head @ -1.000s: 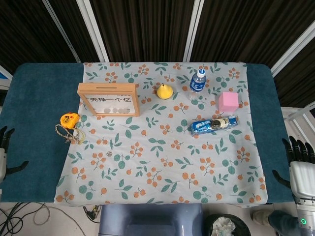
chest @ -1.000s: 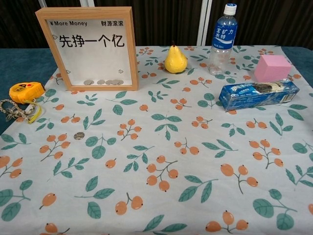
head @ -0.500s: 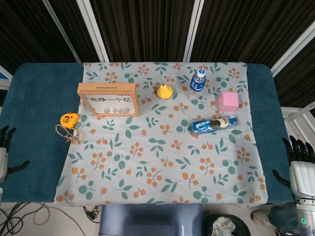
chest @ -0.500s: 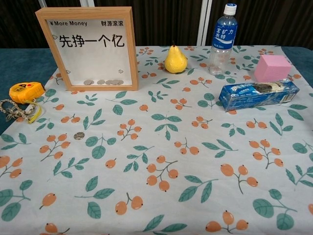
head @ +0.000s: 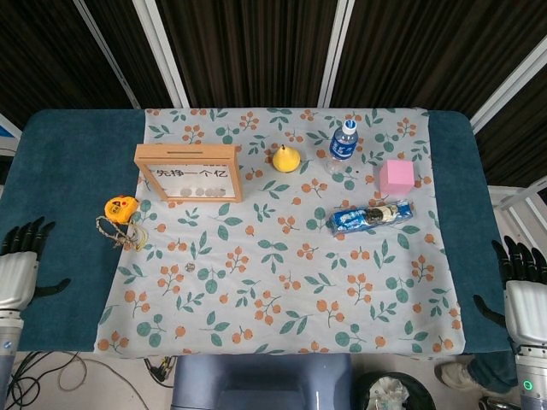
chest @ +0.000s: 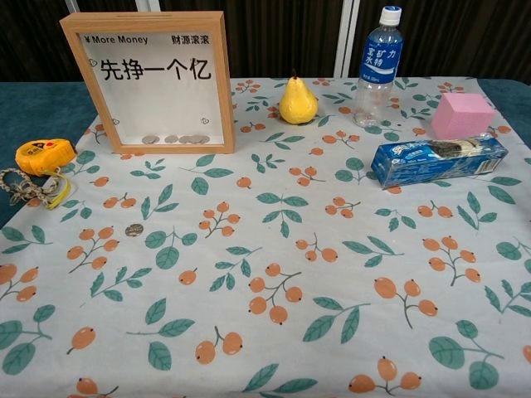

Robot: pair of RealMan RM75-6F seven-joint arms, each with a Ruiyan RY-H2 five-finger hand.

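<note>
Fingers [head: 26,229] of the left hand [head: 17,273] are spread apart and pointing up, holding nothing — and this hand has come further into the head view than half a second ago, shifting inward along the left edge of the surface [head: 68,171], while nothing on the cloth has moved. The right hand [head: 521,295] sits as it did, fingers apart and empty, off the right edge. Judging by that, the left arm looks to be the one starting to work, and the things nearest it are the yellow tape measure [head: 120,208] and the cord [head: 115,231] just below it, both lying at the left border of the floral cloth [head: 282,290], well apart from the hand for now. The tape measure is a small rounded yellow case with a small dark mark on its face, lying flat; the cord is a loose tangle touching or just beside it. Further in stands the wooden frame [head: 188,172], upright, with coins in its bottom, and a lone coin [head: 190,266] lies on the cloth nearer the front. Beyond are the pear [head: 285,159], the bottle [head: 343,141], the pink block [head: 397,177] and the biscuit pack [head: 371,217]. The chest view shows no hand.
</note>
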